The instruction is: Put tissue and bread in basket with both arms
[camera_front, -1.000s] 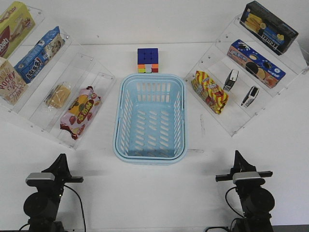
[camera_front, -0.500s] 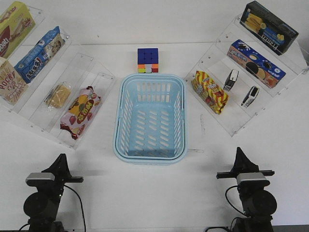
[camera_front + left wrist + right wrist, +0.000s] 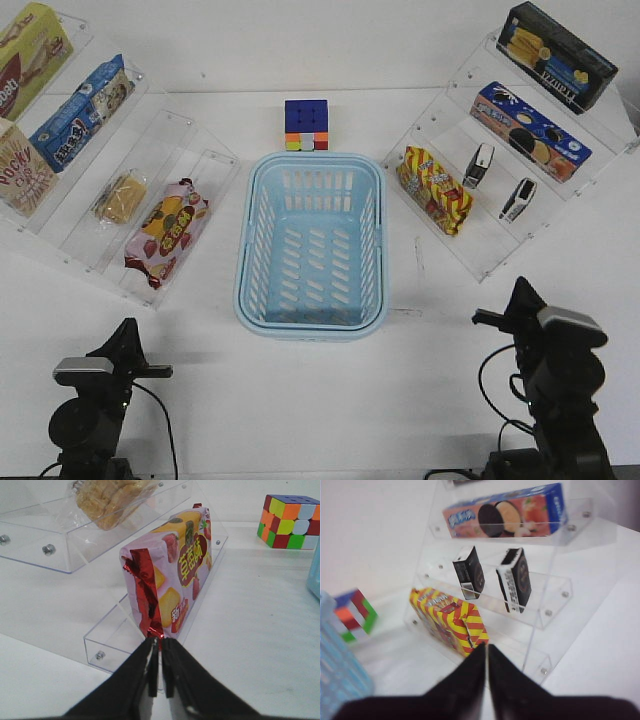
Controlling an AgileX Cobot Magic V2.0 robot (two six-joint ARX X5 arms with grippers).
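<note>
The light-blue basket (image 3: pixel 245 250) stands empty at the table's middle. The bread (image 3: pixel 121 197), a tan bun in clear wrap, lies on the left acrylic shelf; it also shows in the left wrist view (image 3: pixel 112 497). Two black-and-white tissue packs (image 3: pixel 479 165) (image 3: pixel 517 199) stand on the right shelf, and both show in the right wrist view (image 3: pixel 469 572) (image 3: pixel 516 580). My left gripper (image 3: pixel 128 332) (image 3: pixel 160 642) is shut and empty at the near left, facing the red snack bag. My right gripper (image 3: pixel 520 292) (image 3: pixel 486 649) is shut and empty at the near right, angled toward the right shelf.
A red strawberry snack bag (image 3: pixel 172 575) stands on the lowest left shelf step. A red-yellow striped bag (image 3: pixel 450 620) stands below the tissue packs. A Rubik's cube (image 3: pixel 306 125) sits behind the basket. Snack boxes (image 3: pixel 530 130) fill the upper shelf steps on both sides.
My right arm has risen and turned toward the right shelf. My left arm has not moved. Nothing on the shelves or in the basket has shifted.
</note>
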